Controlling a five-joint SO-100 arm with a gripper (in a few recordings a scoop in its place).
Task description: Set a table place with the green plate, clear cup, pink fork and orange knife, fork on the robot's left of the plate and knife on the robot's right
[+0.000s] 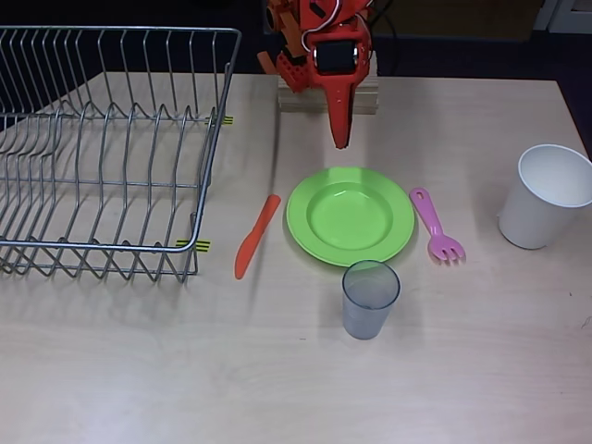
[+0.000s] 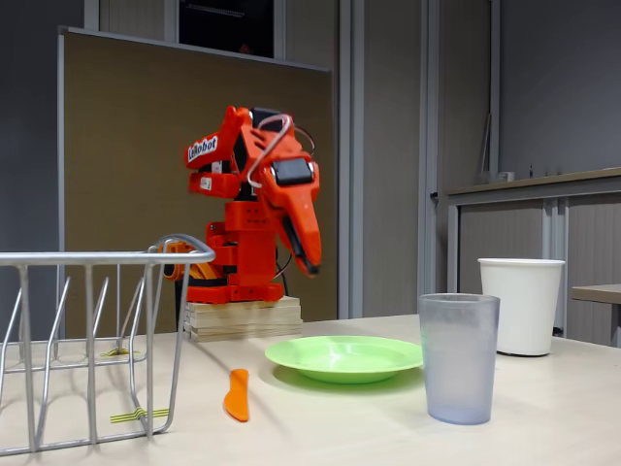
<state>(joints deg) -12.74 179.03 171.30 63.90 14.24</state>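
The place setting looks complete: the green plate (image 1: 350, 216) lies on the tabletop (image 1: 277, 370) just beyond the tool (image 1: 341, 139), which hangs clenched and empty, the orange knife (image 1: 256, 235) and pink fork (image 1: 437, 226) flanking the plate, the clear cup (image 1: 370, 299) farther out.

Office: partition board (image 2: 194, 175), grey cabinets (image 2: 543, 252).
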